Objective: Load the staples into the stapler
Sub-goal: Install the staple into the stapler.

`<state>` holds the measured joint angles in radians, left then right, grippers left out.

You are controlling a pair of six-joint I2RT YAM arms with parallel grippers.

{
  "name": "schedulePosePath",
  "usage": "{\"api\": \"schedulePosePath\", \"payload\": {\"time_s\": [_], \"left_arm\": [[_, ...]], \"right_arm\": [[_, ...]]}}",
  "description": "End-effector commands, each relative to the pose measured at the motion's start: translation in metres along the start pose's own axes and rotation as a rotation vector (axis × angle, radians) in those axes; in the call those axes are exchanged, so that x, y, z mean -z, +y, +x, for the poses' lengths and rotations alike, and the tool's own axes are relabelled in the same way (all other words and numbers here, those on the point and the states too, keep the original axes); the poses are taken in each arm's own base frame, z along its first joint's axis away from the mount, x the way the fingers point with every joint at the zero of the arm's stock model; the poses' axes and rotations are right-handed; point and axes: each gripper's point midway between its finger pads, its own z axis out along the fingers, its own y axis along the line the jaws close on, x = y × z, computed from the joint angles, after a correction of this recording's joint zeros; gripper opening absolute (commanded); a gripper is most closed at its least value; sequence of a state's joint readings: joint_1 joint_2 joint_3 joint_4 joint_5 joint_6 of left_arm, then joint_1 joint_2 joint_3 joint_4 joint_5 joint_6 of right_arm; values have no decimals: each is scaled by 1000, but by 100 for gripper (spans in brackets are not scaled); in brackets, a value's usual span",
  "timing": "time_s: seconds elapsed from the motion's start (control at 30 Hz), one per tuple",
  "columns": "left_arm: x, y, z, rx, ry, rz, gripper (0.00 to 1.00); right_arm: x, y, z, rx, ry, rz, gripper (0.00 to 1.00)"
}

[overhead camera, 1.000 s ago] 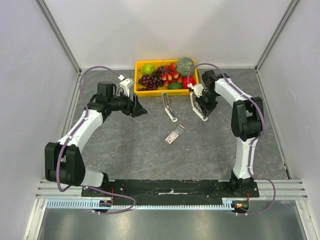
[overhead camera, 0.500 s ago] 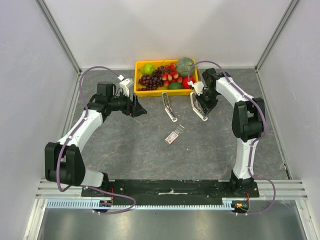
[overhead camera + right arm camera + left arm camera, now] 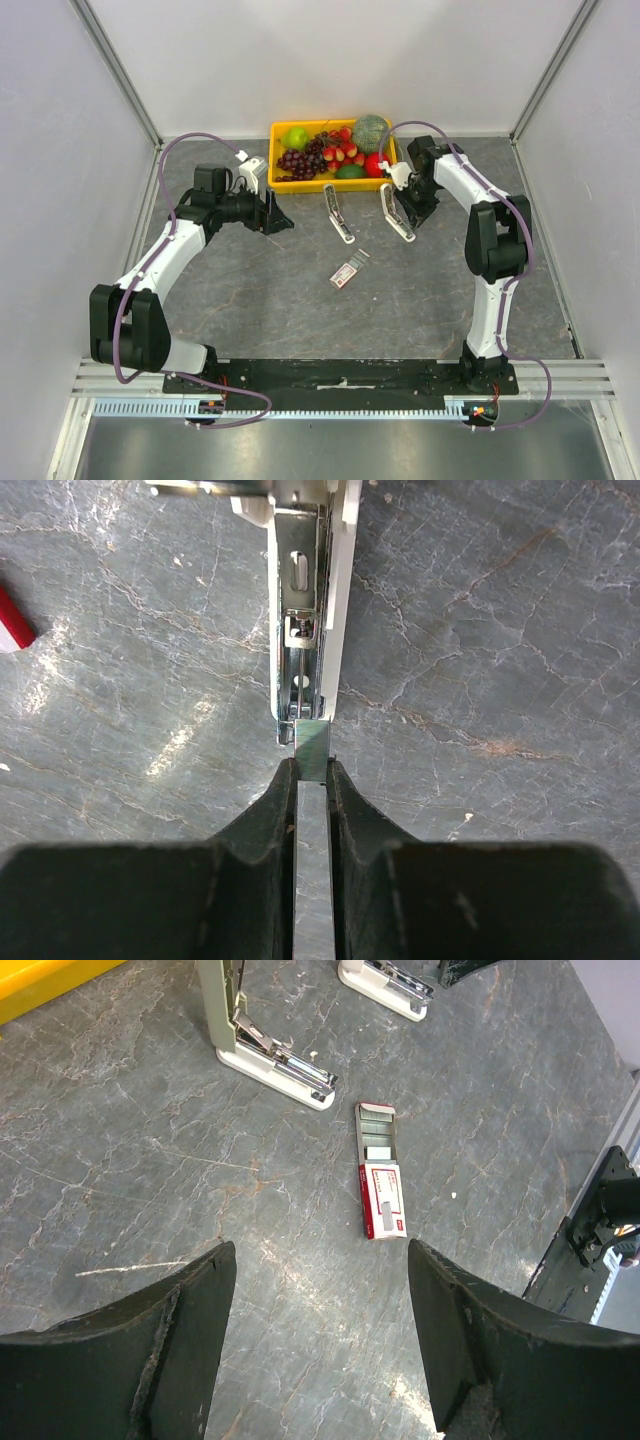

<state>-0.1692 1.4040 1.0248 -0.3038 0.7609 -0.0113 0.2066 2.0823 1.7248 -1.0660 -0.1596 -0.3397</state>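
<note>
- Top external view: a yellow tray [image 3: 273, 155] of fruit is seen at the far side of the grey table [image 3: 250, 300]. Two opened staplers lie just in front of it. The stapler [image 3: 397, 214] is under the right gripper [image 3: 406, 206], and the other stapler [image 3: 338, 214] is beside it toward the centre. The staples box [image 3: 348, 270] lies flat on the table, nearer the arm bases than both staplers and apart from them. The left gripper [image 3: 283, 221] is held to the left of the other stapler, touching nothing.
- Left wrist view: the jaws of the left gripper [image 3: 320, 1250] are spread wide, with only bare table between them. Beyond them the staples box [image 3: 380, 1175] is seen with its inner tray slid partly out, so that silvery strips are exposed at the far end. The other stapler [image 3: 265, 1045] lies further on, and the stapler [image 3: 385, 980] is at the top edge.
- Right wrist view: a strip of staples [image 3: 312, 742] is pinched edge-on between the jaws of the right gripper [image 3: 311, 775]. Its front end is lined up with the near end of the open metal channel of the stapler [image 3: 305, 610] — whether the two touch cannot be told. A red corner of the staples box [image 3: 10, 620] shows at the left edge.
</note>
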Motion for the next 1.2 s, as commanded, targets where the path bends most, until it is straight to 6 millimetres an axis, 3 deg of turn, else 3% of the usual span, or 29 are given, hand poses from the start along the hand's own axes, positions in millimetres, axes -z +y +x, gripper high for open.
{"api": "schedulePosePath", "payload": {"time_s": [0.0, 1.17], "left_arm": [[3, 0, -10, -62, -37, 4, 76], [2, 1, -10, -59, -38, 3, 76]], "right_arm": [[7, 0, -11, 0, -41, -2, 4], [-8, 2, -4, 18, 16, 9, 4]]}}
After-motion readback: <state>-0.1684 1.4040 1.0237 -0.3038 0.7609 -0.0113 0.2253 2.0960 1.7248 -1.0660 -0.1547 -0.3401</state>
